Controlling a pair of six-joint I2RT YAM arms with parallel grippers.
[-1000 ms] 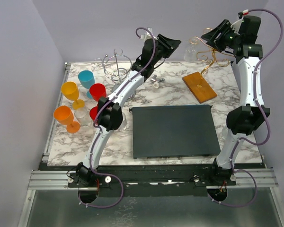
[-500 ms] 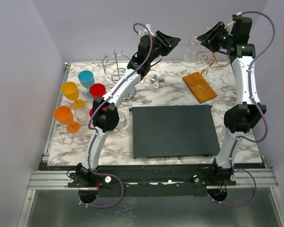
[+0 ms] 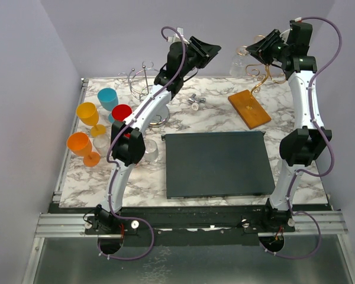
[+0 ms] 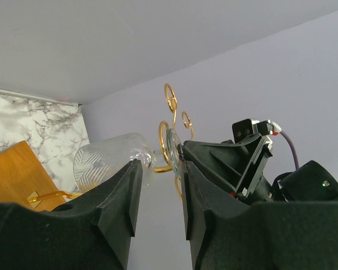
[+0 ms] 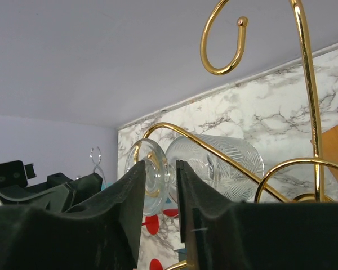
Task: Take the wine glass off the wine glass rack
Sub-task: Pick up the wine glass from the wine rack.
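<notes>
Left pincer (image 4: 160,191) gapes empty; right pincer (image 5: 160,191) straddles the wine glass (image 5: 214,160) on the wine glass rack (image 5: 305,84), grip unclear.

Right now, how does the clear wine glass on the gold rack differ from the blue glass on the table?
The clear wine glass is colourless and patterned; the blue glass is solid blue. The wine glass hangs upside down on the gold rack; the blue glass stands upright on the table. The right gripper straddles the wine glass's foot; the blue glass is untouched.
</notes>
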